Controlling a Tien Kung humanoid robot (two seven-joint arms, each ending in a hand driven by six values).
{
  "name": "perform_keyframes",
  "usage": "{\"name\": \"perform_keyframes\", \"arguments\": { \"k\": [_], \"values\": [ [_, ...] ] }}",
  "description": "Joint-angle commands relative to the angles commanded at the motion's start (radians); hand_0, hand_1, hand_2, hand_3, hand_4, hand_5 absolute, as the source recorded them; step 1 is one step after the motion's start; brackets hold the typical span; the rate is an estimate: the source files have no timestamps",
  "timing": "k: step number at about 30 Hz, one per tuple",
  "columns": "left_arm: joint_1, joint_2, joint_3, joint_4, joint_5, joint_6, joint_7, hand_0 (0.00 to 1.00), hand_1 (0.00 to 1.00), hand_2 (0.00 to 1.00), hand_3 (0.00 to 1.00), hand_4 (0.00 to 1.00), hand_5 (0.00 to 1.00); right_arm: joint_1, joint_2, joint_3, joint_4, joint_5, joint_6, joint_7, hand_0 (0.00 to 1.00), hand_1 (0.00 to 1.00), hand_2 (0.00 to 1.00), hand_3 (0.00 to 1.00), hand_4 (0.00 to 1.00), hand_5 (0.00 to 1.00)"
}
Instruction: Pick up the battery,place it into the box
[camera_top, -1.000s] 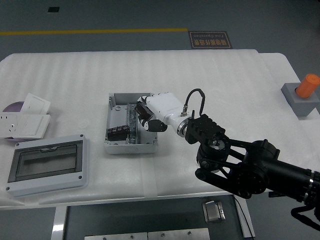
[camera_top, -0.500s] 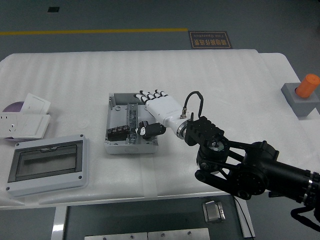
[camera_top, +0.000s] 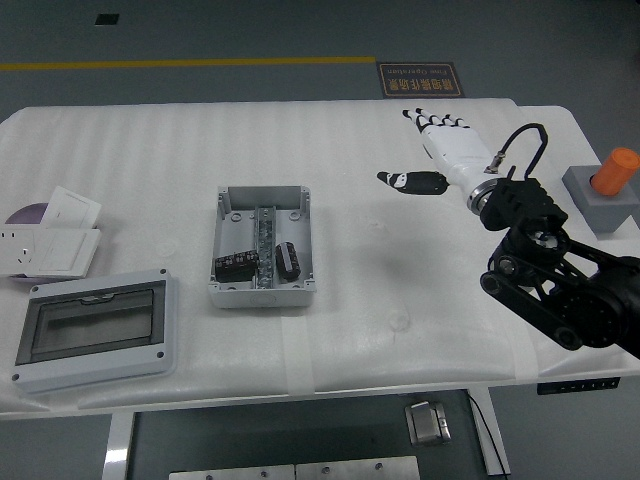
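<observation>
The battery (camera_top: 289, 259) lies in the open box (camera_top: 260, 246), right of its centre rail, long axis running near to far. The right robot hand (camera_top: 432, 150) (fingers spread, holding nothing) hangs well to the right, over bare counter (camera_top: 150, 150).

right arm: enters from right edge, reaching toward upper right of frame | right hand (camera_top: 440, 150): white, fingers spread, thumb out left, empty

White table (camera_top: 400, 290) with box (camera_top: 262, 246), enclosure (camera_top: 95, 332), socket plates (camera_top: 52, 232).
</observation>
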Motion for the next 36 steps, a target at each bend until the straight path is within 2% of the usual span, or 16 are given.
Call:
{"name": "perform_keyframes", "arguments": {
  "k": [5,8,9,14,19,26,27,29,36],
  "values": [
    [0.0,0.0,0.009,0.002,-0.007,-0.008,0.007,0.627,0.651,0.528,0.576,0.512,0.395,-0.079,-0.053,0.101,-0.001,0.014,-0.019,0.019,0.91,0.869,0.907,0.984,0.864,0.683],
    [-0.003,0.0,0.003,0.001,-0.004,-0.009,0.008,0.627,0.651,0.528,0.576,0.512,0.395,-0.131,-0.068,0.164,-0.002,0.019,-0.029,0.033,0.91,0.869,0.907,0.984,0.864,0.683],
    [-0.003,0.0,0.002,0.001,-0.003,-0.009,0.008,0.627,0.651,0.528,0.577,0.514,0.391,-0.144,-0.069,0.182,-0.002,0.02,-0.033,0.036,0.869,0.851,0.886,0.983,0.855,0.668],
    [0.003,-0.002,0.005,0.002,-0.008,-0.009,0.009,0.627,0.651,0.528,0.577,0.514,0.391,-0.201,-0.057,0.272,-0.006,0.019,-0.059,0.042,0.869,0.851,0.886,0.983,0.855,0.668],
    [0.009,-0.006,0.008,0.002,-0.009,-0.01,0.012,0.629,0.647,0.524,0.572,0.518,0.384,-0.244,-0.026,0.336,-0.011,0.02,-0.082,0.053,0.844,0.84,0.878,0.975,0.845,0.658],
    [0.014,-0.001,0.013,0.001,-0.009,-0.012,0.013,0.628,0.646,0.523,0.573,0.517,0.382,-0.275,-0.017,0.369,-0.012,0.033,-0.097,0.064,0.821,0.83,0.865,0.973,0.843,0.655],
    [0.016,0.0,0.014,0.001,-0.01,-0.012,0.013,0.628,0.645,0.524,0.572,0.52,0.376,-0.278,-0.018,0.372,-0.011,0.035,-0.097,0.065,0.804,0.823,0.856,0.972,0.82,0.623],
    [0.017,0.0,0.016,0.001,-0.008,-0.012,0.014,0.628,0.645,0.524,0.572,0.52,0.376,-0.282,-0.02,0.378,-0.007,0.037,-0.098,0.066,0.804,0.823,0.856,0.972,0.82,0.623],
    [0.016,0.002,0.011,0.0,-0.002,-0.011,0.011,0.629,0.644,0.529,0.571,0.528,0.362,-0.305,-0.021,0.413,0.023,0.038,-0.095,0.066,0.795,0.815,0.853,0.968,0.815,0.619]
  ]
}}
